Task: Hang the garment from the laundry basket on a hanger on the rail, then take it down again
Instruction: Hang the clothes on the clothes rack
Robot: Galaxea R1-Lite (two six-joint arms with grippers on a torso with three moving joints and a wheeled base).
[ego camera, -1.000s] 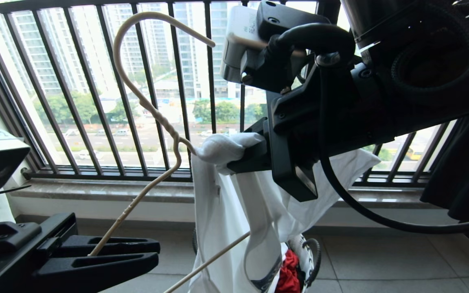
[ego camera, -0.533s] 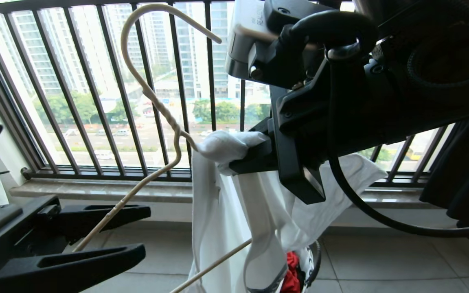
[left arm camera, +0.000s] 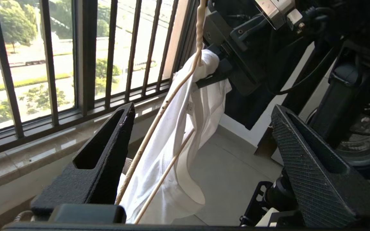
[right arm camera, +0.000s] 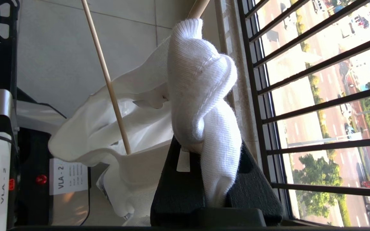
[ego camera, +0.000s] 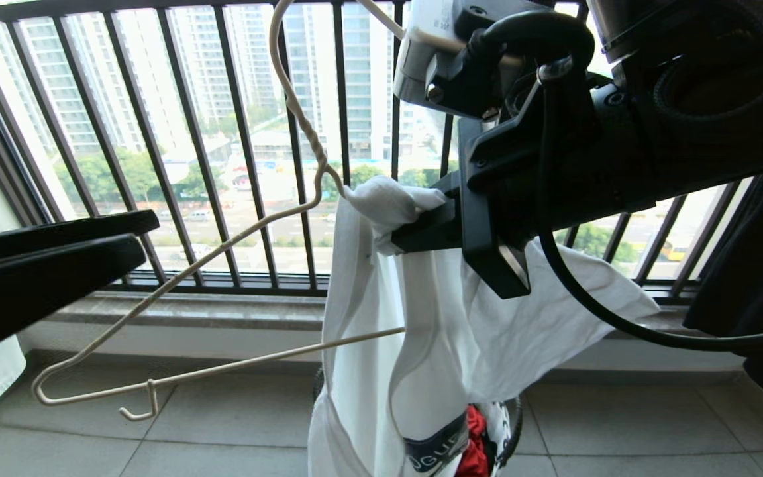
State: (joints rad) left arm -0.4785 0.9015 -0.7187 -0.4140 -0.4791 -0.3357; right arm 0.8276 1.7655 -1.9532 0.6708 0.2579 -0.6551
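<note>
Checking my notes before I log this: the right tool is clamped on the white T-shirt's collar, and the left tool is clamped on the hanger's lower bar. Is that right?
Not quite. The left tool is open, its fingers standing apart on either side of the hanger without gripping it, as the left wrist view shows. The right tool is indeed clamped on the white T-shirt.

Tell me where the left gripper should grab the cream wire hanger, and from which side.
Grip the hanger on its bare sloping shoulder wire, low on the free end, coming from the robot's left. That half juts clear of the T-shirt, which the right gripper pinches at the collar. The left gripper is open.
</note>
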